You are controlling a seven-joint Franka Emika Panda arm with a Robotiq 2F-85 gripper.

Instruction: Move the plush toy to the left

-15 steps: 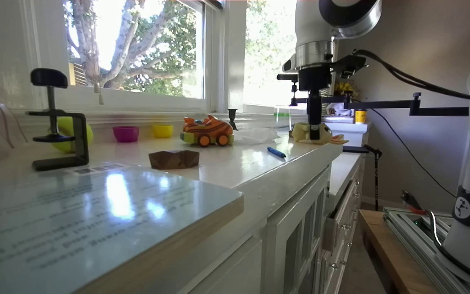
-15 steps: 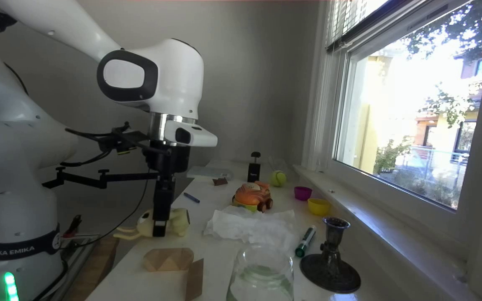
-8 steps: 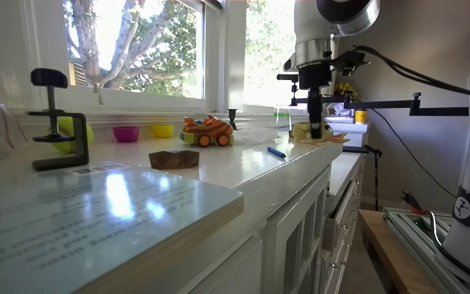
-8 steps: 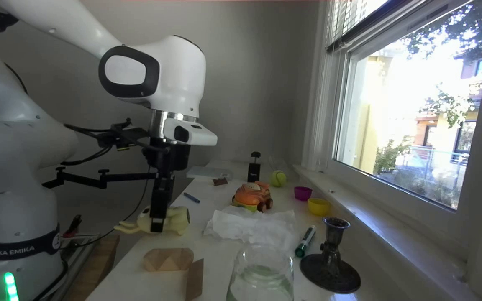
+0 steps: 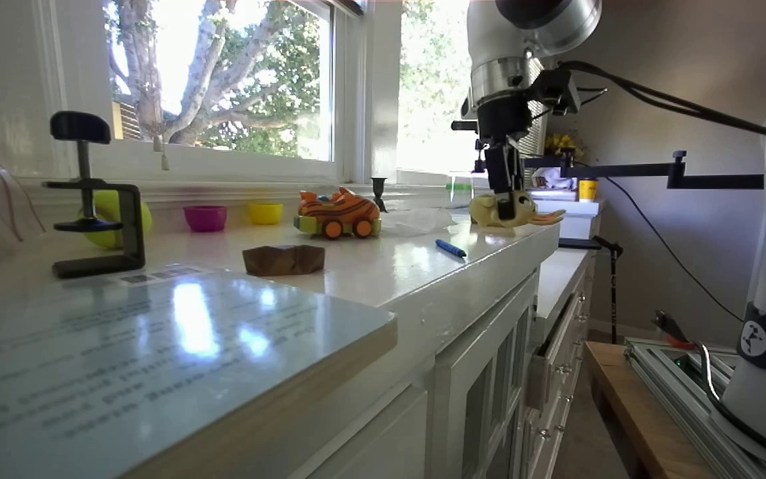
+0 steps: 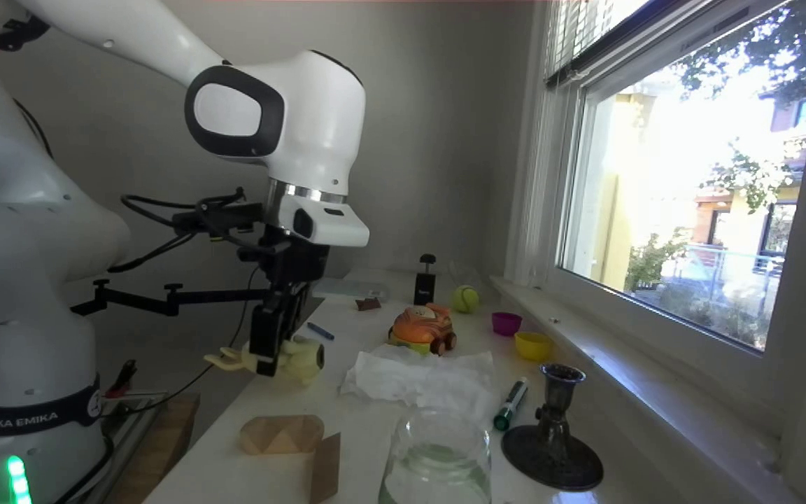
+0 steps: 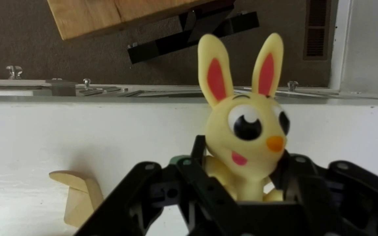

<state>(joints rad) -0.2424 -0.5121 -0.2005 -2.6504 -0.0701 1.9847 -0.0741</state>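
The plush toy (image 7: pixel 244 147) is a pale yellow rabbit with red-lined upright ears, big black-and-white eyes and an orange nose. In the wrist view the fingers of my gripper (image 7: pixel 242 149) press on both sides of it, around the body below the head. Both exterior views show the gripper (image 6: pixel 268 357) pointing down and slightly tilted, with the toy (image 6: pixel 303 358) between its fingers, near the front edge of the white counter (image 6: pixel 364 434). In an exterior view the toy (image 5: pixel 486 211) appears raised just off the counter. Its lower body is partly hidden by the gripper.
Along the counter are a blue pen (image 5: pixel 450 249), an orange toy car (image 5: pixel 340 214), a crumpled white sheet (image 6: pixel 420 378), a folded brown card (image 6: pixel 281 435), a glass jar (image 6: pixel 438 462) and a dark candle holder (image 6: pixel 553 448). The counter's front edge runs close beside the toy.
The jaws have closed on the toy. Gripper and toy have risen a little together, shifting slightly toward the window side, and the wrist has tilted.
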